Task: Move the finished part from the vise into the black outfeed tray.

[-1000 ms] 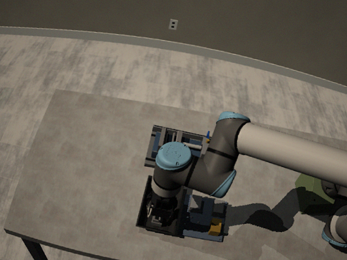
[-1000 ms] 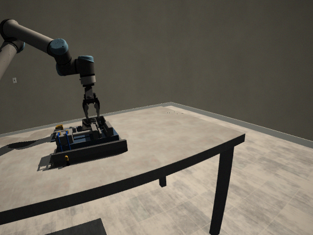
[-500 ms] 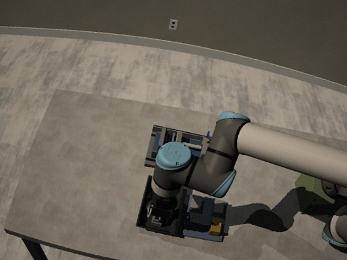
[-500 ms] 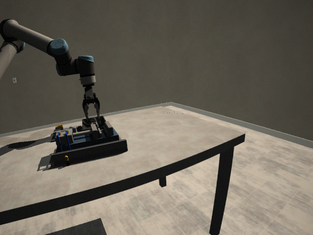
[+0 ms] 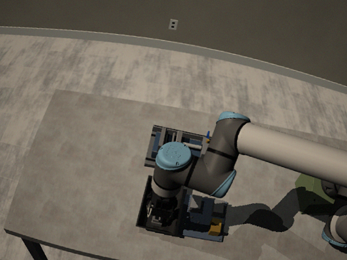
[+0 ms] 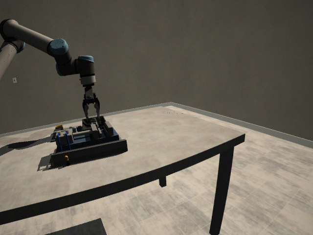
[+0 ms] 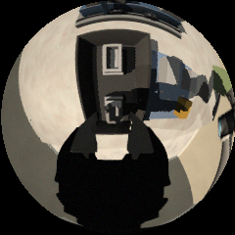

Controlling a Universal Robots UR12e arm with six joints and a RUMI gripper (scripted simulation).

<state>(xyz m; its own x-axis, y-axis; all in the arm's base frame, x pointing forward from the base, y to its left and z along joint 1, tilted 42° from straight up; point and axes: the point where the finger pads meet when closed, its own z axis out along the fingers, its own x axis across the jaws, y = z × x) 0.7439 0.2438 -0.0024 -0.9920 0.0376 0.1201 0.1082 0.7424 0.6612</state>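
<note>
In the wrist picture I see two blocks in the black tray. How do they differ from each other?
The far block lies near the far end of the black tray. The near block lies just ahead of the parted fingers of the gripper. The far block is well lit and looks pale, while the near block sits in shadow and looks darker. Both lie flat, pocket upward, in one line.
</note>
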